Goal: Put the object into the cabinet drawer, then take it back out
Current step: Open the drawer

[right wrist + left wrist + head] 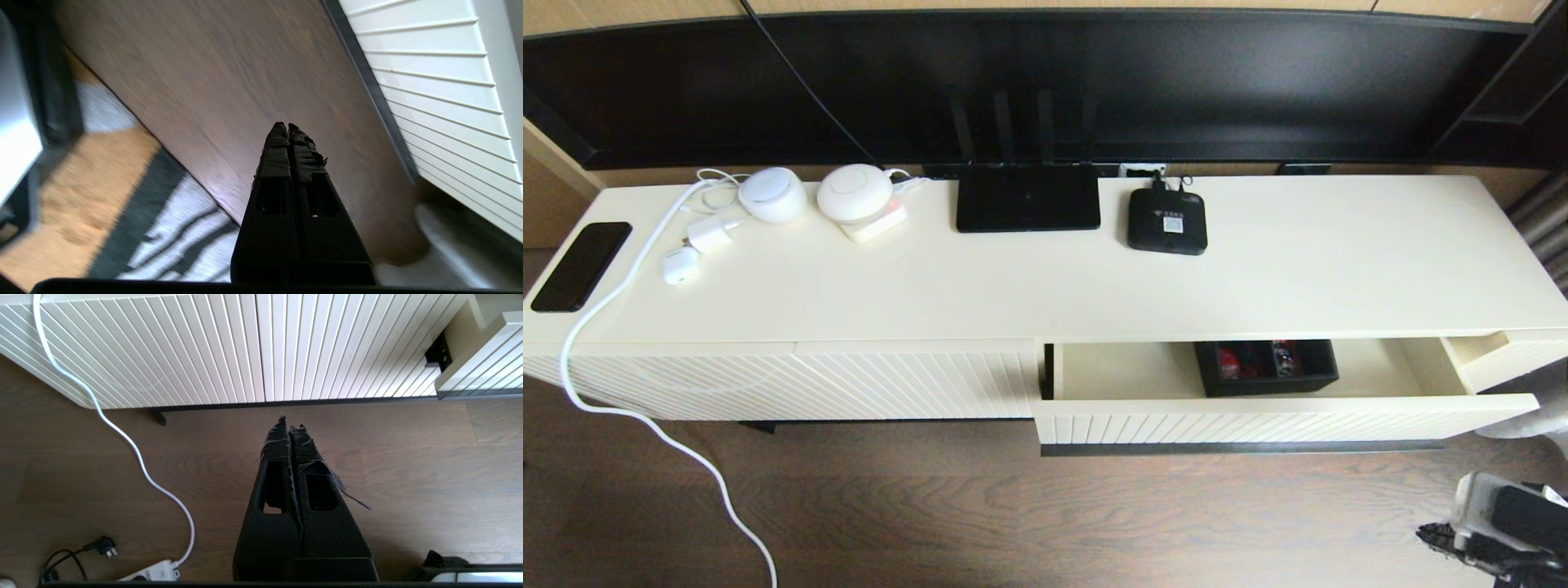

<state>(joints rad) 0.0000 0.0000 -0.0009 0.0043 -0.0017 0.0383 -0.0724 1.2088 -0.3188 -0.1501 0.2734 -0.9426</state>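
With my right gripper pressed shut and empty beside the open cabinet drawer, the object deep inside it, I could catch the cabinet's overhanging top reaching in.

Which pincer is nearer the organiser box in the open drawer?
Right. The right pincer hangs shut over the floor just outside the drawer holding the box; the left pincer, shut, faces the closed ribbed panel farther left.

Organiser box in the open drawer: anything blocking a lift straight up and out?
Partly: the cabinet top overhangs the back of the organiser box. The drawer is open; nothing visible lies over its front part.
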